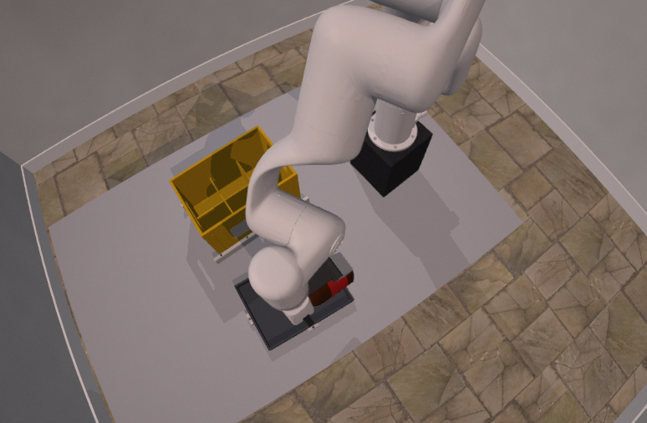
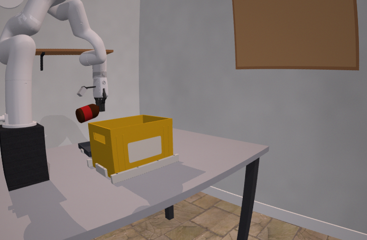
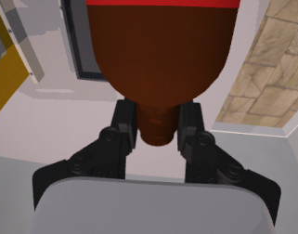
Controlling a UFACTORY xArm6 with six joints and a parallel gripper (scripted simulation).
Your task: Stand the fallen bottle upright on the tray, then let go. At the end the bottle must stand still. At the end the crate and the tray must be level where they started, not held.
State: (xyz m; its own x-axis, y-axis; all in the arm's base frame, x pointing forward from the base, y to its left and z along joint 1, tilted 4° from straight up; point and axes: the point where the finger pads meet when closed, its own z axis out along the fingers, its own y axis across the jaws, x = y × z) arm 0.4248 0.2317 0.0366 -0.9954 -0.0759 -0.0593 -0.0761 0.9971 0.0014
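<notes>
Hanging in the air above the table, the brown bottle (image 2: 87, 113) with its red label band was held by the neck, its body lying close to horizontal and tilted slightly base-down in the exterior view. The gripper (image 3: 159, 130) was clamped on that neck: in the wrist view the black fingers pressed on either side of the narrow brown neck, with the wide body and red band filling the upper part of the frame. From the top view the bottle (image 1: 332, 288) showed only partly, beyond the arm's wrist, over the far-right edge of the dark tray (image 1: 274, 333). The tray lay flat on the grey table (image 2: 189, 166), just beside the yellow crate (image 2: 127, 143), and the bottle touched neither of them. The crate stood level on pale rails (image 2: 144, 169), its interior split by dividers into compartments as seen from the top view (image 1: 220, 199). The white arm (image 2: 15, 84) rose from a black pedestal (image 2: 22, 169) at the table's edge and arched over the crate to reach above the tray. Behind stood a wall shelf (image 2: 65, 51) and a brown board (image 2: 296, 33) on the grey wall.
</notes>
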